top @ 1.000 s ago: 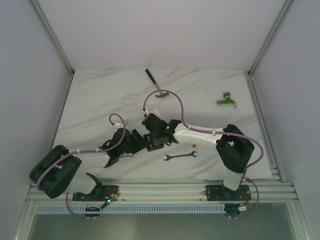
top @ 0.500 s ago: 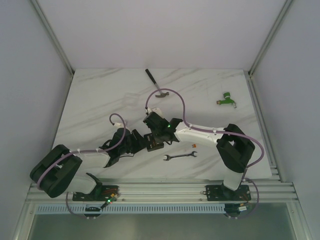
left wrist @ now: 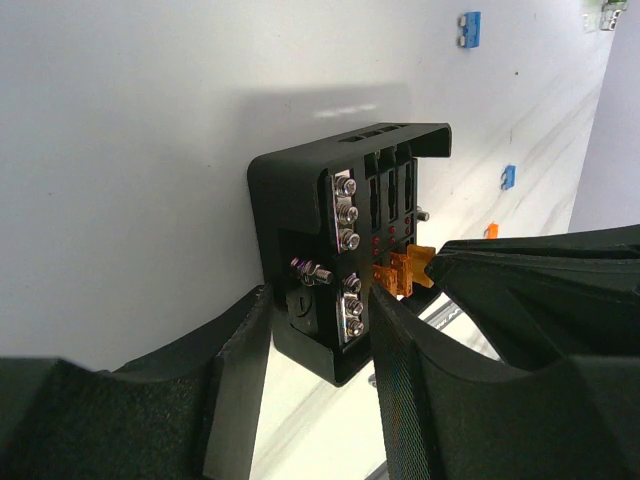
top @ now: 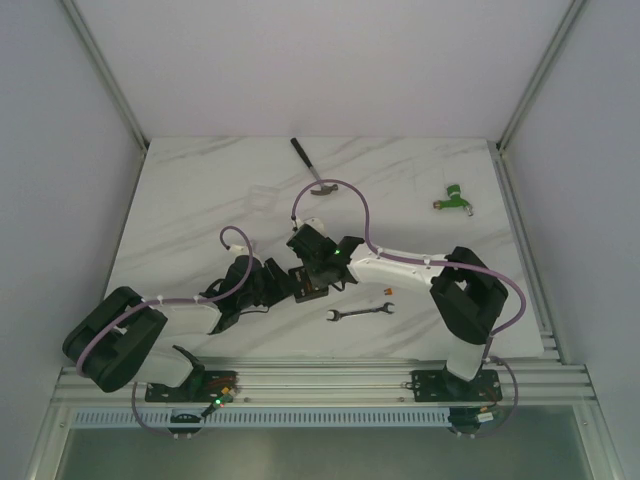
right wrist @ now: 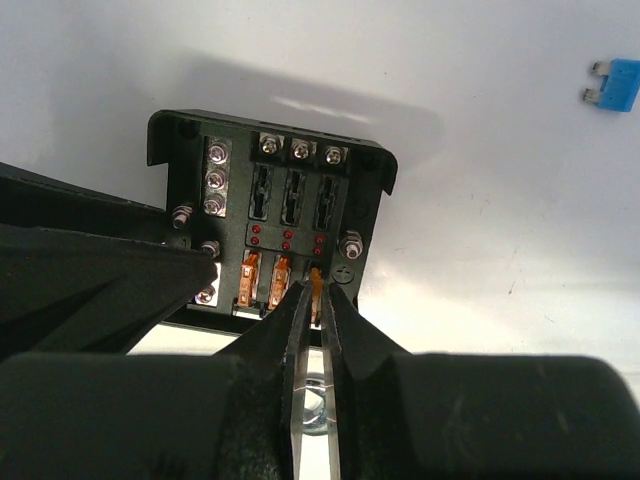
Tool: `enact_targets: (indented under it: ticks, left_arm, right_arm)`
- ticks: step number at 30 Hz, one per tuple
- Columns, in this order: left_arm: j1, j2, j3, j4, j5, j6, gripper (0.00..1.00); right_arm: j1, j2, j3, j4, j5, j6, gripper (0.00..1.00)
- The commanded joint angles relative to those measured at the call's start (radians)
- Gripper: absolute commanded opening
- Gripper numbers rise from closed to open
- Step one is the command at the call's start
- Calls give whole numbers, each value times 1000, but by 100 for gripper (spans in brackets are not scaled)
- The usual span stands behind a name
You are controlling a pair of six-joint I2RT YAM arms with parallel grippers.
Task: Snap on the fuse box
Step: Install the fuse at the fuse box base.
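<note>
Fuse box [top: 310,285]: we see it on the table [top: 190,210], near the front edge and about midway across, lying between the two pincers; it is open-faced, with screws and slots showing; we cannot tell whether it lies flat or is tipped up.
Left pincer [left wrist: 320,322]: about half open; its fingers [left wrist: 235,350] sit one on each side of the near end of the box and press against its walls, so we read it as gripping the box.
Right pincer [right wrist: 316,292]: almost closed; only a thin gap is left between its fingers [right wrist: 345,330]; it pinches an orange fuse [right wrist: 316,284] by the top.
Orange fuse: it stands in the right-hand slot of the near row; we cannot tell how deep it sits.
Seated fuses [right wrist: 265,282]: two more orange ones, just left of the pinched one, in the same row.
Far row: we see three dark slots there.
Blue fuse [right wrist: 612,84]: loose on the table, well apart from the box.
Wrench [top: 360,313]: flat on the table, near the box on its right, apart from both pincers.
Hammer [top: 310,170]: far side of the table, well apart.
</note>
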Motion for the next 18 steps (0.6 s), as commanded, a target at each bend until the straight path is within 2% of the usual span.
enact_targets:
  ticks: [1, 7, 18]
  left_arm:
    - [-3, 19, 10, -7, 17, 3, 52]
    - [-2, 19, 7, -3, 17, 1, 51]
    - [-1, 24, 4, 2, 19, -1, 50]
  right_arm:
    - [-3, 39, 23, -42, -26, 11, 15]
    - [-11, 79, 23, -70, -68, 20, 7]
    - [-30, 87, -79, -97, -114, 24, 0]
